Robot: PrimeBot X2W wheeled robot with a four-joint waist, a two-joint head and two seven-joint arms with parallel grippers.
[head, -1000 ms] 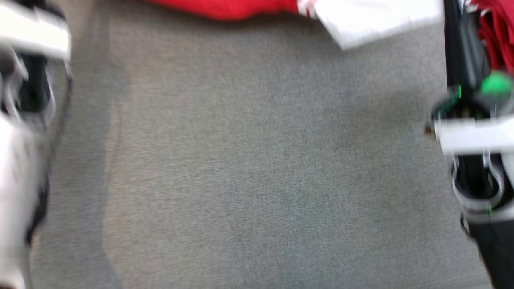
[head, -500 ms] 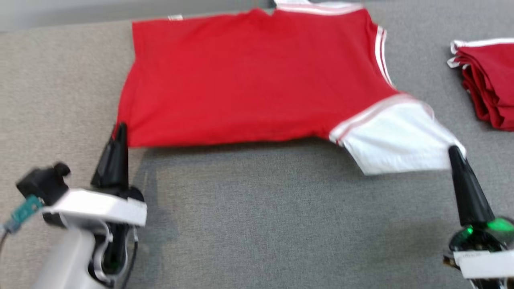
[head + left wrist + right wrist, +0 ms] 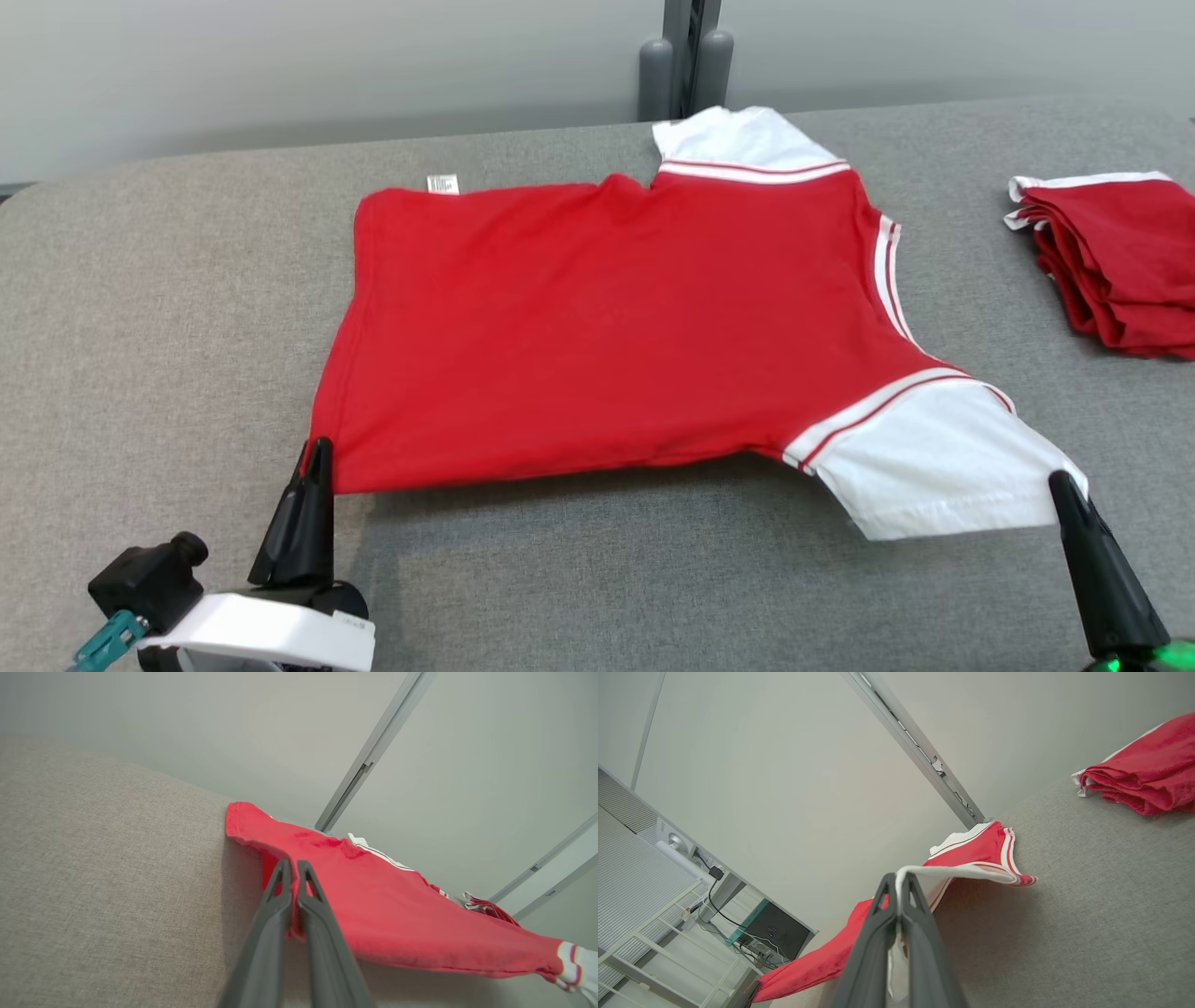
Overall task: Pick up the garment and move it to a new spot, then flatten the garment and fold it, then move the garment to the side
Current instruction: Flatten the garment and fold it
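The left gripper (image 3: 317,450) pinched the near hem corner of the red fabric T-shirt with white sleeves (image 3: 607,327). The right gripper (image 3: 1060,483) pinched the edge of its near sleeve.

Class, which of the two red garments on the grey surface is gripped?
The spread-out shirt, pinched by left gripper and right gripper; the folded pile lies apart, untouched.

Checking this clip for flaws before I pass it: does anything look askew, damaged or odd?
Nothing damaged. The red shirt lies spread on the table, its near edge lifted where the left claw and right claw pinch hem corner and sleeve. A white label pokes out at the far hem corner.
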